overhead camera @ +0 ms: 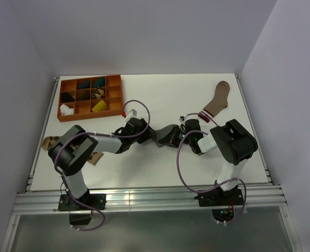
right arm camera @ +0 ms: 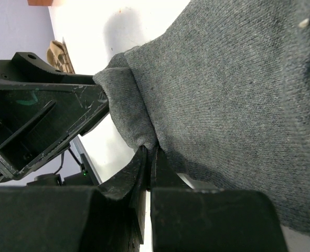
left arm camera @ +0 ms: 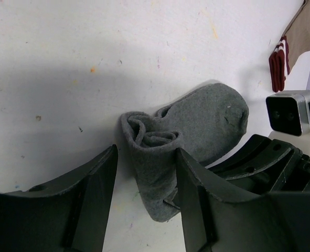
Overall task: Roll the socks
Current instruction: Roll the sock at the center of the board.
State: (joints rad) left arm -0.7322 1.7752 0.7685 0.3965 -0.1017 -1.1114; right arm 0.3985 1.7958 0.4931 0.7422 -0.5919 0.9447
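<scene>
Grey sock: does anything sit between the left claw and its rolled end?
Nothing visible does. The left claw straddles, jaws open, the rolled end of the grey fabric sock; the right claw pinches the sock's edge alongside, not between.

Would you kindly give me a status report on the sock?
Left gripper open astride half-rolled grey fabric sock. Right gripper shut on its edge. Nothing obstructing.

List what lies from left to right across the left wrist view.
One black finger of the left tool → grey sock → right arm's camera. Omitted for overlap: the tool's other finger, the striped sock.
</scene>
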